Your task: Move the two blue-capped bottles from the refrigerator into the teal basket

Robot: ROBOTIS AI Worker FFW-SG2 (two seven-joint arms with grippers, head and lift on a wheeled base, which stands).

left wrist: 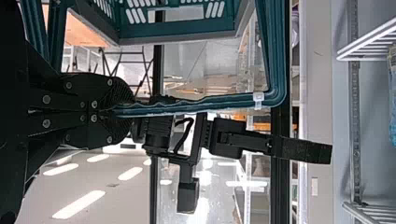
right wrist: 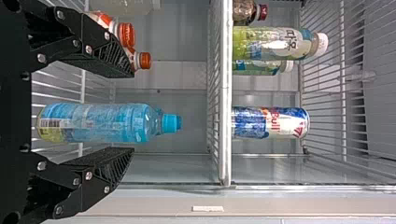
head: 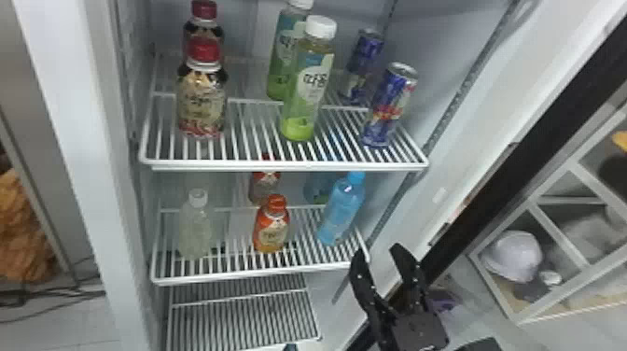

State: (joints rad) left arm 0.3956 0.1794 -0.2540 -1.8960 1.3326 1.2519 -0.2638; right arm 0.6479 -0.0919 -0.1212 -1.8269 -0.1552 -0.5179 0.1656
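I should centre my right tool [right wrist: 133, 112], spread before the front blue-capped bottle [right wrist: 98, 123] on the middle shelf [head: 252, 274], and squeeze gently. Another bottle [head: 316, 190] seems to stand behind. My left tool [left wrist: 125, 110] pinches the handle [left wrist: 224, 101] of the teal basket [left wrist: 177, 29].

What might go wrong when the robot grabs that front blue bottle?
The upper shelf sits over the blue-capped bottle, so lifting too high might knock its cap.
The right gripper, jaws open, might nudge the orange bottle nearby.
The teal basket is held by its handle in the left gripper, so it might swing when loaded.
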